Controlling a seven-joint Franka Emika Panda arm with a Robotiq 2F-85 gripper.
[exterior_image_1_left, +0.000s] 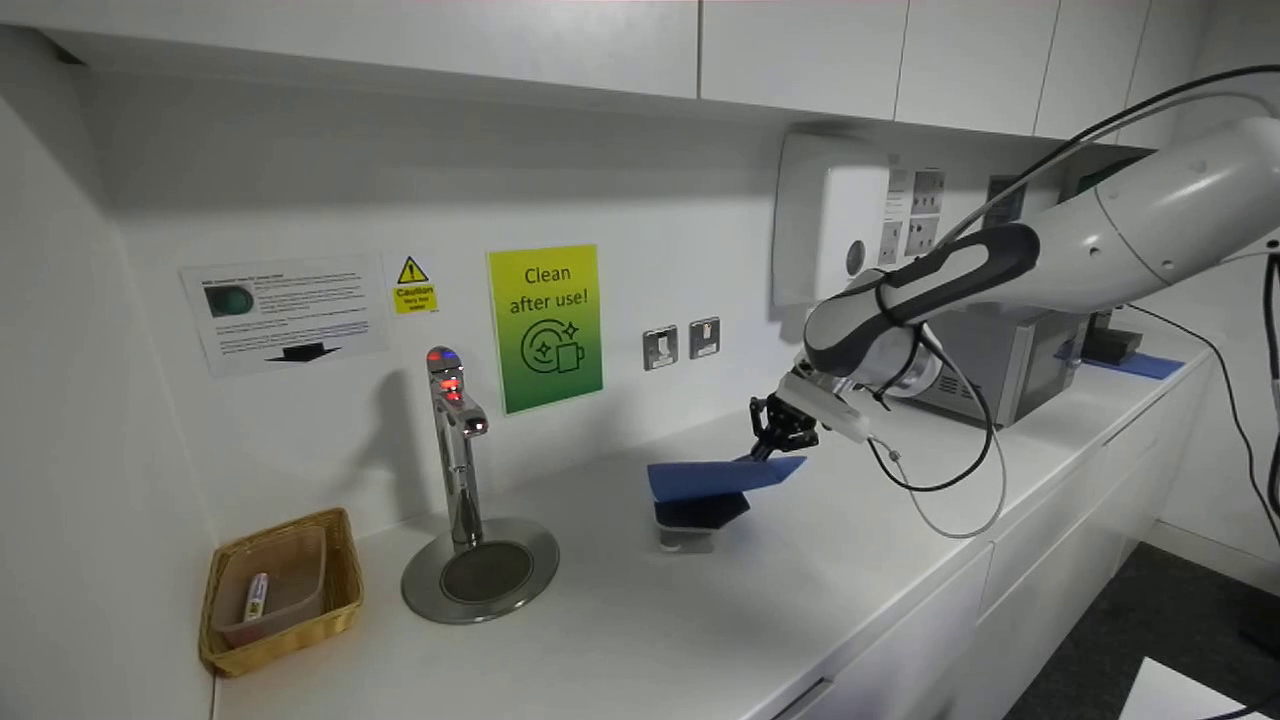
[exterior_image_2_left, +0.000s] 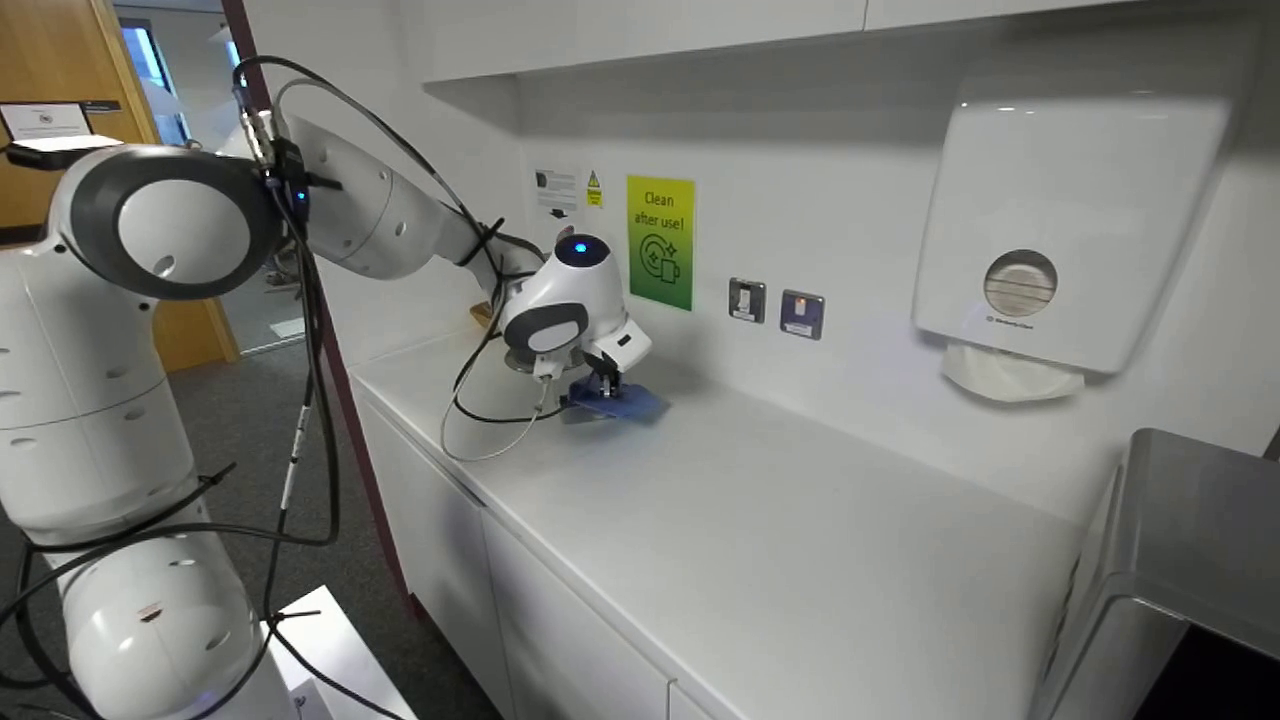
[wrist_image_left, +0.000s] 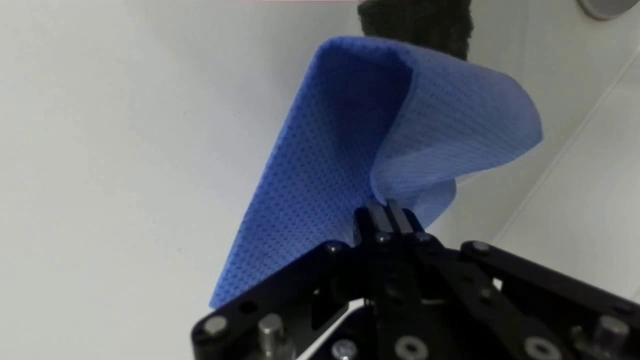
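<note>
1. Cloth (wrist_image_left: 295, 200) is sitting pinched in our gripper (wrist_image_left: 389, 212); we are seeing its fingertips (wrist_image_left: 378, 220) closed together on the blue weave, with one flap curling back over the rest;
2. We are holding it over the white counter (exterior_image_1_left: 820, 560), apart from the tap (exterior_image_1_left: 460, 480) in an exterior view; whether any fabric is touching the surface we are not able to tell;
3. We are relying on a narrow pinch, so we are judging a firm, even squeeze to be best; loosening it too soon could be letting the limp sheet slide away;
4. We are favouring slow, level travel; quick turns are likely to be swinging the loose flap and deepening the fold;
5. We are preferring the broad side facing down if it is meeting the counter, with the fold eased out;
6. We are watching the dark rough-looking thing (wrist_image_left: 419, 25) showing past the folded edge in the wrist view; we are treating it as a likely snag, its contact with the cloth being unclear;
7. We are minding the cable loop (exterior_image_1_left: 957, 536) hanging below the arm (exterior_image_1_left: 1110, 240), since going lower could be dragging it across the counter
</note>
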